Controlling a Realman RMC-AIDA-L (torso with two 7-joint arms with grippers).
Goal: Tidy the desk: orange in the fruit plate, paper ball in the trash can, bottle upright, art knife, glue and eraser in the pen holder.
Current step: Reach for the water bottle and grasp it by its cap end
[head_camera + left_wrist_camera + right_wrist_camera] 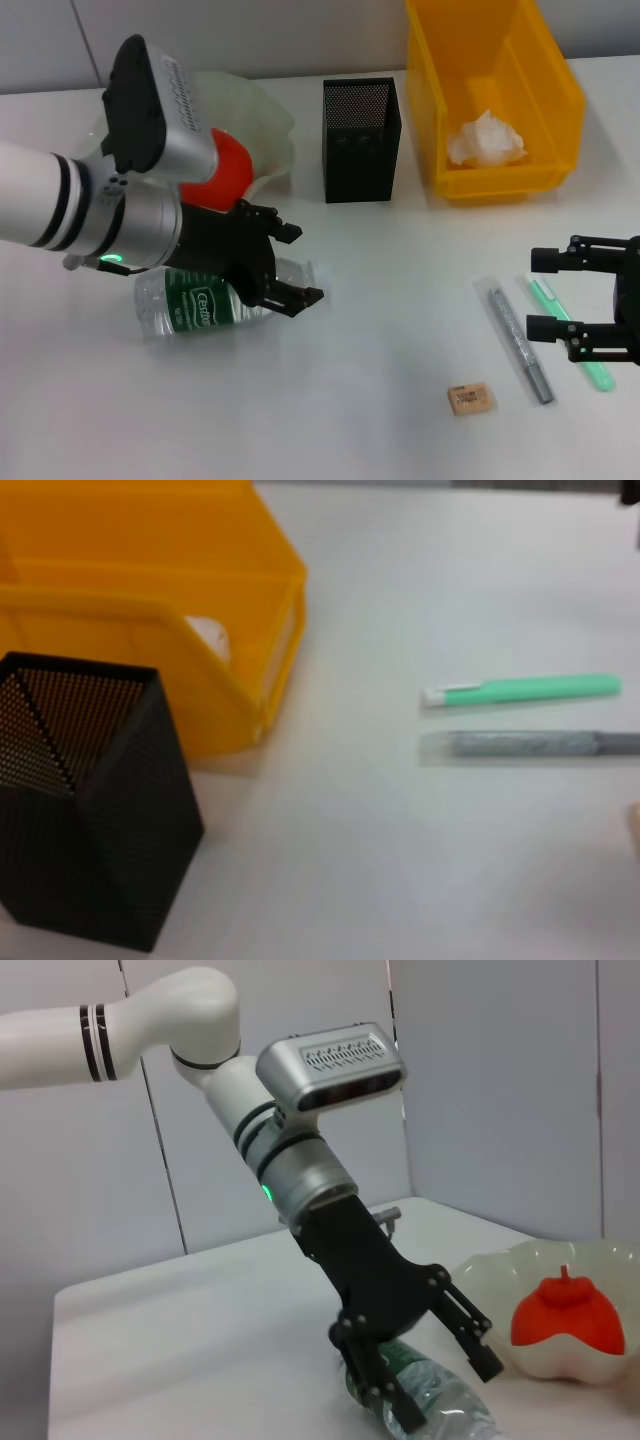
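Bottle (200, 305) lies on its side on the tabletop (360, 400), and my left gripper (290, 265) hangs spread over it, apparently not clamping. Farther right, my right gripper (553, 292), jaws apart, hovers above the glue (578, 335); the smaller eraser (470, 399) sits nearby.
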